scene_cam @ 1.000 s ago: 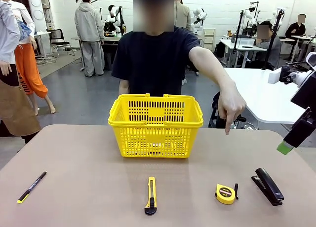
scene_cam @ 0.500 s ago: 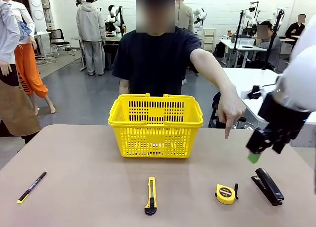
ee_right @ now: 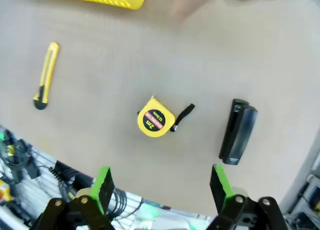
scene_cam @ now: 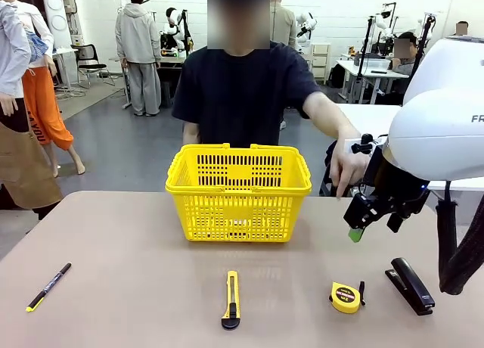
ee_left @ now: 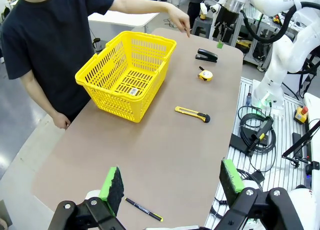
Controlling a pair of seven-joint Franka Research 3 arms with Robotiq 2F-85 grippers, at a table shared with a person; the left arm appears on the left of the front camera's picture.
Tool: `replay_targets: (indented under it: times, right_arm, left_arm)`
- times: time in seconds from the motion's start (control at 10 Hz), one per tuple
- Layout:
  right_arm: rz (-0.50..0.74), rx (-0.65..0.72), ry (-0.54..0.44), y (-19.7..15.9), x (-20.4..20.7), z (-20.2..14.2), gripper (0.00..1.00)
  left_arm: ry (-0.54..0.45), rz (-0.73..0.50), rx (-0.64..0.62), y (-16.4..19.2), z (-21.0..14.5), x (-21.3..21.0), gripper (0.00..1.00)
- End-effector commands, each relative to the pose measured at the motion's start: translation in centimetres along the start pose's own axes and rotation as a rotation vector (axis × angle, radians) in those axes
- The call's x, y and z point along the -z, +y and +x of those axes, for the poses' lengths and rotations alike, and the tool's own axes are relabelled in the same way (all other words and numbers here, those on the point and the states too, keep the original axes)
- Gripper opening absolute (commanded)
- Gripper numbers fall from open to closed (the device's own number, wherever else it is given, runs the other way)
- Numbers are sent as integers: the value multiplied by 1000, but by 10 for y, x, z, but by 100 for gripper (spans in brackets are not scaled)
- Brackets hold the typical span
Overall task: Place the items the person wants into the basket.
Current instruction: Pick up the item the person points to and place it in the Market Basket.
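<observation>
The yellow basket stands at the table's far middle, in front of the person. The person's hand points down at the table's right side. Below it lies the round yellow tape measure, with the yellow-and-black utility knife to its left. My right gripper hangs open above the tape measure, which lies ahead of its fingers in the right wrist view. My left gripper is open and empty, high over the table's left end.
A black stapler lies right of the tape measure. A thin black pen lies near the left front edge. The bulky right arm fills the right side. Bare tabletop lies between pen and knife.
My right arm has swung in from the right edge, leftward and down, to above the tape measure. The person's pointing hand has pulled back a little.
</observation>
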State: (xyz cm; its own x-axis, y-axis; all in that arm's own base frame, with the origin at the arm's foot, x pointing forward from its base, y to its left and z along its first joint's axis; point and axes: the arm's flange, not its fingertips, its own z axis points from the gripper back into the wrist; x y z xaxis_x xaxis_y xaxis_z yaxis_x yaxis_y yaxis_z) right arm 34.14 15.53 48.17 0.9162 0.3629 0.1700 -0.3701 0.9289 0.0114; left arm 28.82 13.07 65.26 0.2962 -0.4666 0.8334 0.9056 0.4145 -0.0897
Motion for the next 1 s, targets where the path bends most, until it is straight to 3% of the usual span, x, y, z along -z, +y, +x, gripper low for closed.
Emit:
replay_targets:
  times: [0.0, 0.6, 0.7, 0.9]
  right_arm:
    - [4, 7, 48, -1, 8, -2, 100]
    - [3, 1, 39, 0, 6, -3, 100]
    - [-4, 145, 21, 9, 20, 0, 100]
    - [-16, 290, 20, 27, 41, 2, 100]
  left_arm:
    - [-19, -7, 23, 1, -1, -1, 100]
    - [-19, -7, 23, 1, -1, -1, 100]
    - [-19, -7, 23, 1, -1, -1, 100]
    - [-19, -7, 23, 1, -1, -1, 100]
